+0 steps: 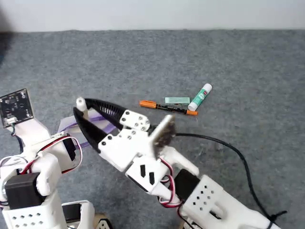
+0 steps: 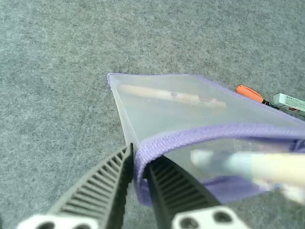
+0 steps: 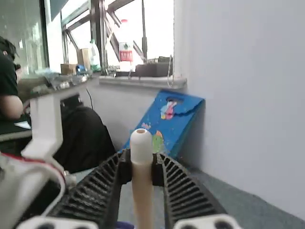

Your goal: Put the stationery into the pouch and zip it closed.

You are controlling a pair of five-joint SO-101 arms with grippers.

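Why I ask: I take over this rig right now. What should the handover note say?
Left gripper: shut on the purple rim of the pouch, holding it up.
Right gripper: shut on a cream pen held over the pouch; I cannot tell whether its lower end is inside.
Done: one pale pen lies inside the pouch.
On the table beyond the pouch: orange pen, eraser, glue stick.
Left to do: drop the cream pen in, load those three, zip the pouch closed.
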